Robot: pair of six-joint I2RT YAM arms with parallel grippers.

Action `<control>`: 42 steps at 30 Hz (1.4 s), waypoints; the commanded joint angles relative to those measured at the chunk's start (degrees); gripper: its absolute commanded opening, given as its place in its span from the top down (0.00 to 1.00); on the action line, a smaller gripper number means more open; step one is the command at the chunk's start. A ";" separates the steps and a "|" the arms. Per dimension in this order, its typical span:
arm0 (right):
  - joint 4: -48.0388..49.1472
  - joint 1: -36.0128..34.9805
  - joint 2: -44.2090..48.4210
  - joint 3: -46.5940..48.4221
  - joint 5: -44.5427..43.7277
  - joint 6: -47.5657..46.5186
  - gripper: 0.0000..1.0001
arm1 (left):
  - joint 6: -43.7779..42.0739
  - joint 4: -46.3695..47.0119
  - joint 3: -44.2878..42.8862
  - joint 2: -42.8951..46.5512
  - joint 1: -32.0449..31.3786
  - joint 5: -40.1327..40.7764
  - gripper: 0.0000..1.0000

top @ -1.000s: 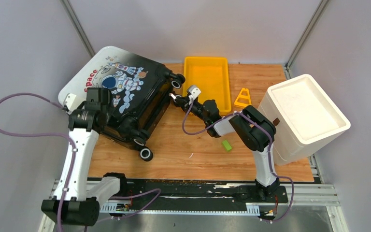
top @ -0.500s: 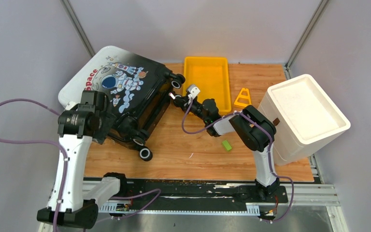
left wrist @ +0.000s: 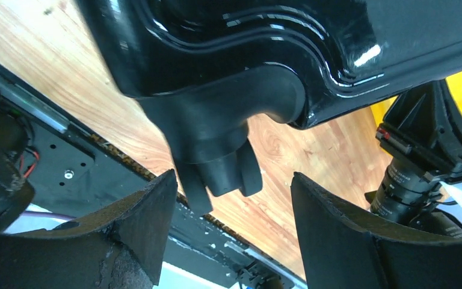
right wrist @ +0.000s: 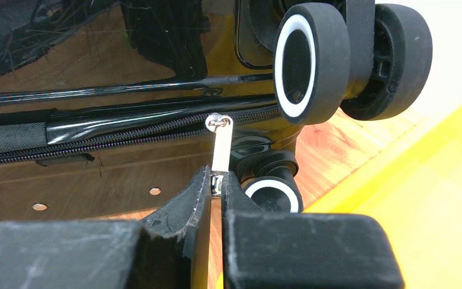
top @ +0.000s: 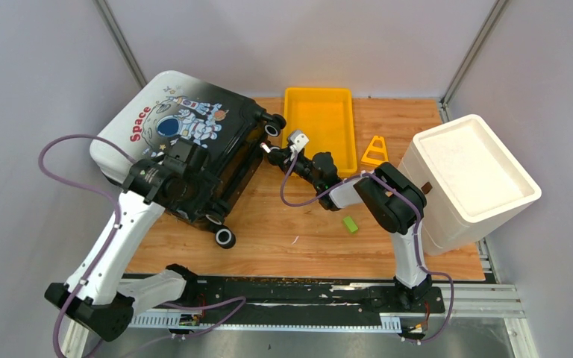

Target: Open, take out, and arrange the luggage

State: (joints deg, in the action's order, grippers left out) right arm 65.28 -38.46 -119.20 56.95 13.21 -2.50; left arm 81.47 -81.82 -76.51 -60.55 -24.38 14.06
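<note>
The wood-grain worktop (top: 298, 224) sits inside a grey-walled enclosure. The luggage (top: 194, 127), a glossy hard shell shading from white to black, lies directly ahead of both sets of jaws.

The left jaws stand apart. A matt black caster (left wrist: 216, 162) sits in line with their gap, which only the left wrist view shows.

The right jaws are clamped on the metal zipper pull (right wrist: 221, 150), a detail only the right wrist view resolves.

A yellow plastic tray (top: 318, 91) lies just right of the right jaws. A white foam box (top: 470, 171) stands well apart, further right.

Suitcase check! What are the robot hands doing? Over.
Right gripper shut on zipper pull. Left gripper open just short of a wheel. Luggage not open yet. Nothing blocking.
</note>
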 commanded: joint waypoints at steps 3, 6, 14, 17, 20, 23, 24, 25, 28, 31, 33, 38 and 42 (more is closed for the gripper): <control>2.67 -0.55 0.84 1.18 1.19 0.13 1.00 | 7.47 3.34 2.16 -2.72 -5.67 0.46 0.24; 2.58 -0.57 0.79 1.19 1.31 0.04 1.00 | 10.38 1.31 3.76 -4.02 -7.01 0.66 0.24; 2.58 -0.63 0.81 1.25 1.35 -0.22 1.00 | 14.29 -1.99 5.07 -6.10 -8.30 2.96 0.26; 2.65 -0.73 0.86 1.04 1.36 -0.22 1.00 | 14.65 -0.96 6.32 -6.07 -8.31 4.08 0.26; 2.75 -0.83 1.07 0.74 1.23 -0.31 1.00 | 14.35 0.72 8.55 -5.78 -8.27 5.10 0.29; 2.63 -0.96 1.17 0.67 1.27 -0.31 1.00 | 13.36 2.82 10.01 -5.63 -8.31 5.83 0.33; 2.44 -1.07 1.20 0.63 1.30 -0.23 1.00 | 12.90 2.97 10.04 -5.59 -8.31 6.64 0.38; 2.26 -1.17 1.30 0.58 1.30 -0.22 1.00 | 12.69 2.89 9.82 -5.57 -8.31 7.23 0.44; 1.81 -1.56 1.46 0.51 1.40 -0.22 1.00 | 12.17 0.57 8.79 -5.09 -8.31 11.86 0.60; 1.55 -1.79 1.44 0.38 1.23 -0.23 1.00 | 11.65 -1.58 7.81 -3.74 -8.31 15.96 0.80; 1.37 -1.88 1.60 0.39 0.86 0.26 1.00 | 11.21 -2.64 7.72 -2.91 -8.31 19.66 0.94; 0.17 -2.01 2.63 -0.28 -2.00 2.18 1.00 | 10.92 -6.01 7.78 -0.96 -8.31 23.62 1.00; 0.81 -2.04 3.30 -1.49 -4.75 3.47 1.00 | 11.03 -9.73 7.27 1.44 -8.31 25.71 1.00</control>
State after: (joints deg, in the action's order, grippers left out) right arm 64.45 -40.49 -118.83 56.49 12.12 -1.06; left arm 92.92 -84.95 -67.33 -62.92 -33.26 28.77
